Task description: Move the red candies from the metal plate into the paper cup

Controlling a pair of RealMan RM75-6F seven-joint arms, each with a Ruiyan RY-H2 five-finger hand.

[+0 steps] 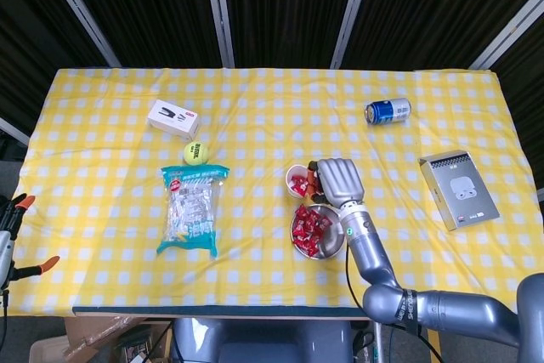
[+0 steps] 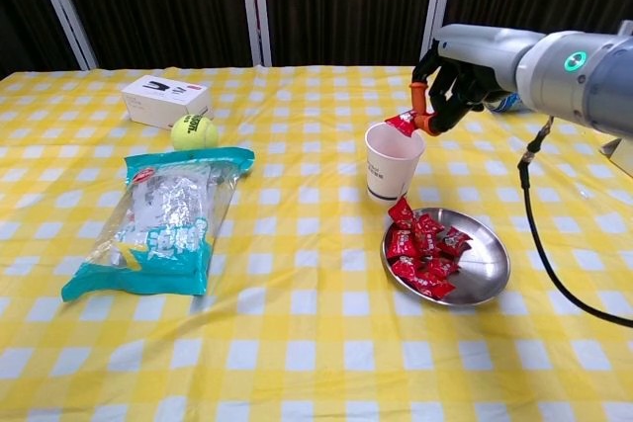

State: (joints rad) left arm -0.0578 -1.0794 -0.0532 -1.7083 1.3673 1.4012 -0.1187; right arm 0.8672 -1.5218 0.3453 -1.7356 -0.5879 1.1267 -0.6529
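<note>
A round metal plate holds several red candies on its left half. Just behind it stands a white paper cup with red candies inside. My right hand hovers over the cup's right rim and pinches one red candy just above the cup mouth. In the head view the hand hides that candy. My left hand is at the left edge of the head view.
A clear snack bag lies left of the cup, with a tennis ball and a white box behind it. A blue can lies on its side at the back right. A grey box rests near the right edge.
</note>
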